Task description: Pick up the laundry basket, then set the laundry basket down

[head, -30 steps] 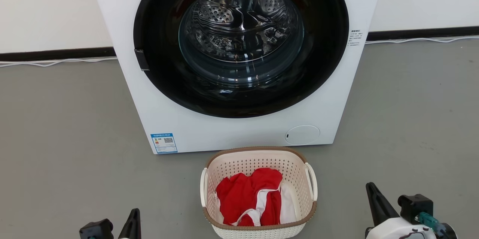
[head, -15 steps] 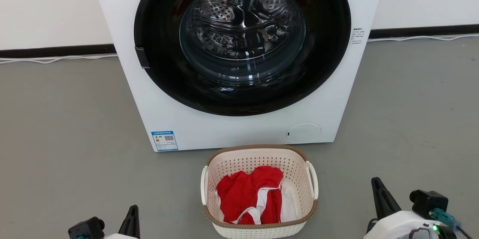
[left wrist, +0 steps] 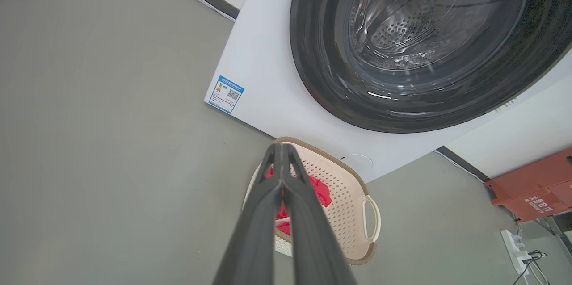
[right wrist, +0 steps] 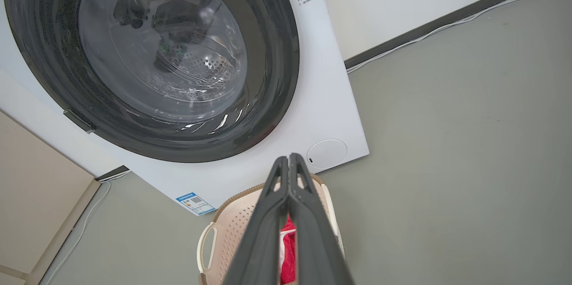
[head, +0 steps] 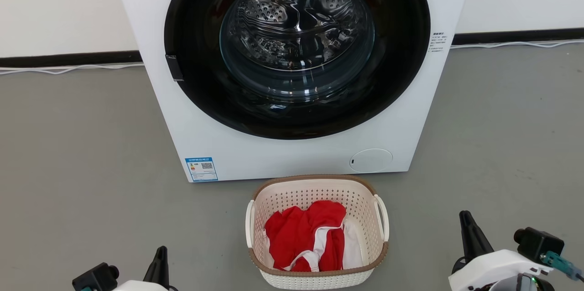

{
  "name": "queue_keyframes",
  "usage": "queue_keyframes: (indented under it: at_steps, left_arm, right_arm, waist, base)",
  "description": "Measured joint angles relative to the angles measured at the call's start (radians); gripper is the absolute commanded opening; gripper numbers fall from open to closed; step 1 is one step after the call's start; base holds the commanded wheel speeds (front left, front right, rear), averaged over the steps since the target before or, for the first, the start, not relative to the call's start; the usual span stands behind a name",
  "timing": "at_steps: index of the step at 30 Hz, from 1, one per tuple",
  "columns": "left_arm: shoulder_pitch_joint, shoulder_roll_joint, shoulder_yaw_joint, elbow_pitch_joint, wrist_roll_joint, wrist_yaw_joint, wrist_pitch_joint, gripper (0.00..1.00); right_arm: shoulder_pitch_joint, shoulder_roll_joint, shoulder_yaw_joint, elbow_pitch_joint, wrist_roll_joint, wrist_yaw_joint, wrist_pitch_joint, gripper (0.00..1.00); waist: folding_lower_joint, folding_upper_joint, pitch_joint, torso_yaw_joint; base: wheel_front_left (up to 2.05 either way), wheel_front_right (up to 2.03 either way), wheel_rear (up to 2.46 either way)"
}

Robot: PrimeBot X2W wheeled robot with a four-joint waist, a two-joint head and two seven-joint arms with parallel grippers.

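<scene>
Grey floor (head: 82, 168) runs up to a white wall, and a washing machine (head: 292, 156) stands on it, its glass door facing us. The laundry basket (head: 315, 194) sits on the floor just in front of the machine, red and white clothes (head: 303, 236) heaped inside. The left gripper (head: 160, 257) and right gripper (head: 469, 229) hang low on either side, well apart from it, each with fingers pressed together and holding nothing. I'd guess they flank it so each can take a loop handle (head: 382, 218)
</scene>
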Motion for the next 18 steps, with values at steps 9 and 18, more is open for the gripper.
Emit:
queue_keyframes:
  at_steps: [9,18]
  left_arm:
    - [0.0,-0.004,0.012,-0.019,-0.092,-0.004,0.026,0.0]
    - [-0.011,-0.013,0.026,-0.04,-0.182,-0.013,0.053,0.0]
  right_arm:
    - [0.0,0.002,-0.008,-0.025,0.114,-0.002,0.023,0.0]
    - [0.0,0.005,-0.013,-0.052,0.227,-0.002,0.049,0.0]
  waist:
    - [0.0,0.0,0.004,0.002]
    - [0.0,0.0,0.009,0.005]
  base:
    - [0.0,0.0,0.0]
    - [0.0,0.0,0.0]
